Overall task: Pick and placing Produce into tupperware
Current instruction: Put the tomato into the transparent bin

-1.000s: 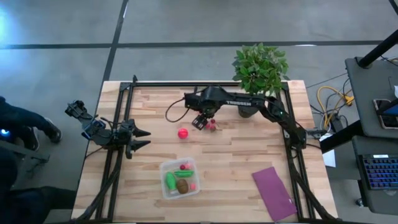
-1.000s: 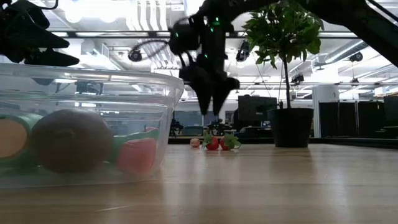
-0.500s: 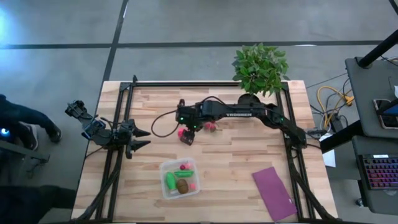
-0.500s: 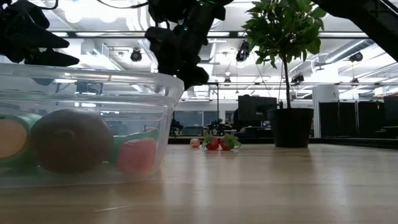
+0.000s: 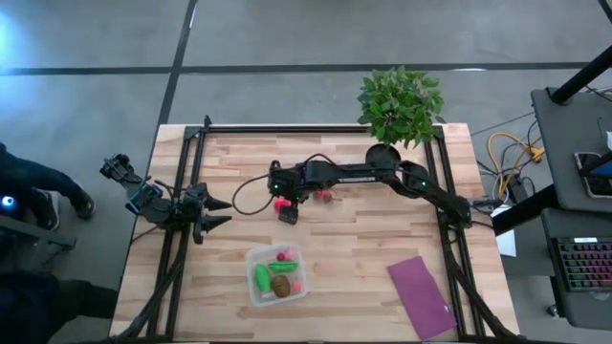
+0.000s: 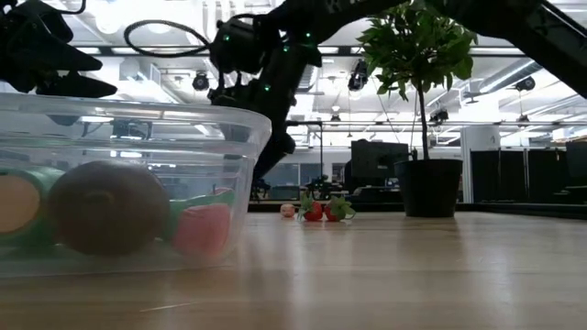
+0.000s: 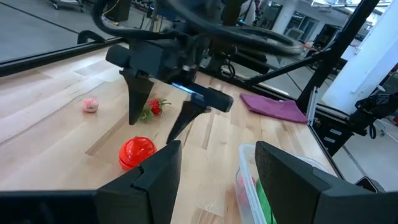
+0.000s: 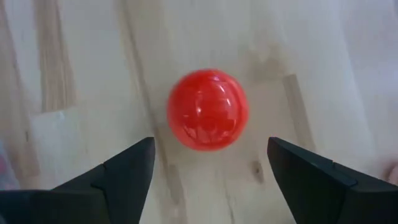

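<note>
The red ball (image 5: 280, 203) lies on the wooden table, left of the middle; it also shows in the right wrist view (image 8: 208, 110) and the left wrist view (image 7: 137, 152). My right gripper (image 5: 287, 211) is open just above it, fingers pointing down, one on either side of the ball and apart from it (image 7: 151, 129). The clear tupperware (image 5: 276, 273) stands near the front edge and holds green pieces (image 5: 261, 277), a brown oval (image 5: 280, 285) and small red and pink bits. More tiny red bits (image 5: 325, 194) lie to the right of the ball. My left gripper (image 5: 220, 212) waits open at the table's left edge.
A potted plant (image 5: 400, 105) stands at the far edge, right of middle. A flat purple cloth (image 5: 419, 294) lies at the front right. Black frame rails (image 5: 182, 191) run along the table's left and right sides. A person (image 5: 24, 205) is beyond the left edge.
My right gripper has gone toward the table's left edge, from beside the tiny red bits to over the red ball, and has come down toward it. It has opened wider. The ball has not moved.
</note>
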Robot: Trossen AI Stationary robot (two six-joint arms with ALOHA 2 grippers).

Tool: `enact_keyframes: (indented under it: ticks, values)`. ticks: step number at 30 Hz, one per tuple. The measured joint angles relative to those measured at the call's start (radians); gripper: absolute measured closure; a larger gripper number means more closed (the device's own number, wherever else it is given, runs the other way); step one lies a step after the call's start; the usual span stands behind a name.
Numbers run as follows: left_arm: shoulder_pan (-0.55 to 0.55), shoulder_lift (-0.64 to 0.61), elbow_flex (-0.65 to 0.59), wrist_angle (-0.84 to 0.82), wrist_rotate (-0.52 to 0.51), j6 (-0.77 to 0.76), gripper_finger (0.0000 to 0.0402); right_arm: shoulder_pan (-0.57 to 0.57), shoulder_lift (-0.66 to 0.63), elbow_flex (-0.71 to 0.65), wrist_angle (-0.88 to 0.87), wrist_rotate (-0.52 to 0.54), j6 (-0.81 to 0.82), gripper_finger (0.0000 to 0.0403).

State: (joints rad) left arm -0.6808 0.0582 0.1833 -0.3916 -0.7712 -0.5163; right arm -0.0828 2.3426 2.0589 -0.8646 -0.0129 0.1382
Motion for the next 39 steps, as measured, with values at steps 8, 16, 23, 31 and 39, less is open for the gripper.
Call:
enact_keyframes:
  ticks: [8, 16, 23, 31, 39]
  values:
    - [0.000, 0.000, 0.000, 0.000, 0.000, 0.000, 0.0210, 0.004, 0.004, -0.008, 0.091, 0.041, -0.110, 0.0101]
    - [0.000, 0.000, 0.000, 0.000, 0.000, 0.000, 0.0210, -0.005, 0.004, -0.059, 0.106, 0.038, -0.120, 0.0099]
    - [0.000, 0.000, 0.000, 0.000, 0.000, 0.000, 0.0210, -0.004, 0.004, -0.109, 0.191, 0.007, -0.114, 0.0099]
    - [0.000, 0.000, 0.000, 0.000, 0.000, 0.000, 0.0210, -0.004, 0.005, -0.172, 0.259, 0.006, -0.068, 0.0102]
    - [0.000, 0.000, 0.000, 0.000, 0.000, 0.000, 0.0210, -0.005, 0.005, -0.202, 0.338, 0.006, -0.034, 0.0106]
